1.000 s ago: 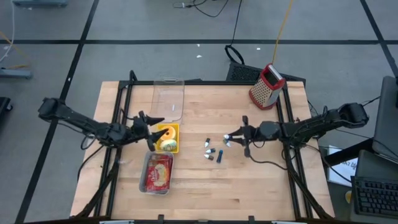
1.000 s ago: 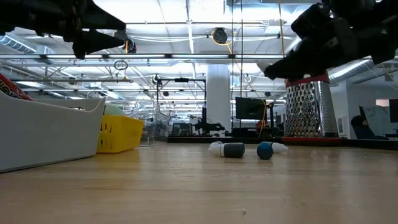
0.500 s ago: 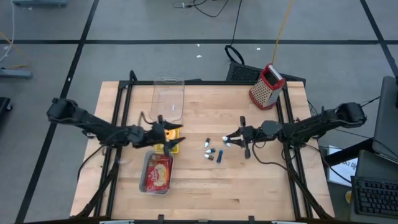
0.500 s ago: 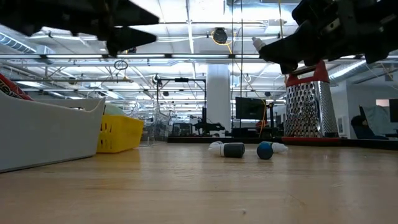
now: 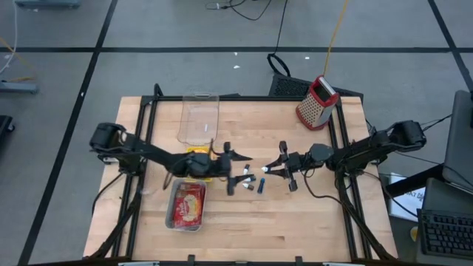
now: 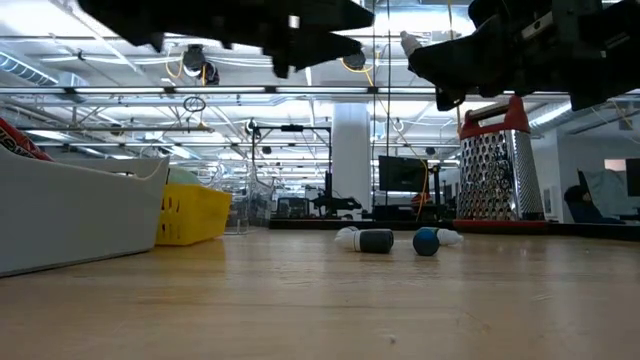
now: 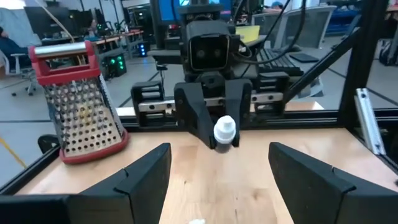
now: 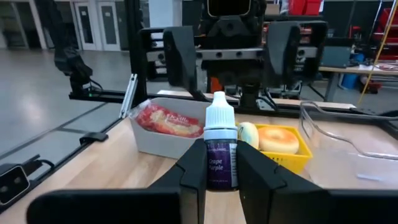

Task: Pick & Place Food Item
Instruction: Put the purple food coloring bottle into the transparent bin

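Observation:
My right gripper (image 5: 275, 168) is above the table's middle, shut on a small dropper bottle (image 8: 217, 134) with a white cap and a purple label. My left gripper (image 5: 235, 170) faces it from the left, partly open and holding nothing, its fingers (image 7: 143, 180) spread. Below and between the two grippers, several small loose bottles (image 5: 250, 182) lie on their sides on the wood. A yellow basket (image 8: 287, 157) holding a bagel (image 8: 277, 138) sits under the left arm. A grey tray (image 5: 186, 205) with a red-wrapped food pack lies nearer the front edge. My right gripper pinches the bottle by its purple-labelled body (image 8: 217, 163) between its two fingers (image 8: 193, 171), coming level from the table's right side. The white cap (image 8: 217, 106) sticks out free past the fingers. The bottle is lifted clear of the table.
A red-handled metal grater (image 5: 318, 102) stands at the far right corner. A clear plastic container (image 5: 199, 118) lies at the far edge, left of centre. Black frame rails run along the table's left and right sides. Bare wood shows near the front edge, right of the grey tray.
My left gripper has travelled toward the table's right, from over the yellow basket to the middle, close to my right gripper, staying open. My right gripper has risen a little and shifted slightly left, still holding the bottle.

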Motion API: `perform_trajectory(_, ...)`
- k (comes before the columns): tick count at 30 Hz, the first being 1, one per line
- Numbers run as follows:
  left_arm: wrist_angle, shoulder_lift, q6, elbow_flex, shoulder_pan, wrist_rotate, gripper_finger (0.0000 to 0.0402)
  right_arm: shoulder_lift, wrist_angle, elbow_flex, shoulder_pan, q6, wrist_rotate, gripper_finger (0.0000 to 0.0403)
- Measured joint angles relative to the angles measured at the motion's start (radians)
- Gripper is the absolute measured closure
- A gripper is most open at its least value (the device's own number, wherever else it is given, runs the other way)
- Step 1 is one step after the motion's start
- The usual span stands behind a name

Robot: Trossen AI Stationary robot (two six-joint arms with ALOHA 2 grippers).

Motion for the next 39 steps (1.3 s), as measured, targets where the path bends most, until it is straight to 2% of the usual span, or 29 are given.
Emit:
perform_trajectory(6, -0.001, 0.113, -0.009, 0.112, 0.026, 0.001, 0.0128, 0.034, 0.033, 0.0, 0.0, -0.004, 0.001, 0.0352)
perform_trajectory(13, -0.004, 0.174, -0.046, 0.185, 0.04, 0.128, 0.0128, 0.034, 0.051, 0.0, 0.0, -0.004, 0.0, 0.0352)
perform_trajectory(26, -0.022, 0.185, -0.068, 0.191, 0.051, 0.122, 0.013, 0.034, 0.056, 0.0, 0.0, -0.007, -0.024, 0.0352)
perform_trajectory(29, -0.022, 0.185, -0.082, 0.191, 0.051, 0.122, 0.0149, 0.034, 0.056, 0.0, 0.0, -0.007, -0.024, 0.0352)
perform_trajectory(39, -0.027, 0.185, -0.091, 0.191, 0.051, 0.154, 0.0269, 0.034, 0.056, 0.0, 0.0, -0.007, -0.024, 0.0352)
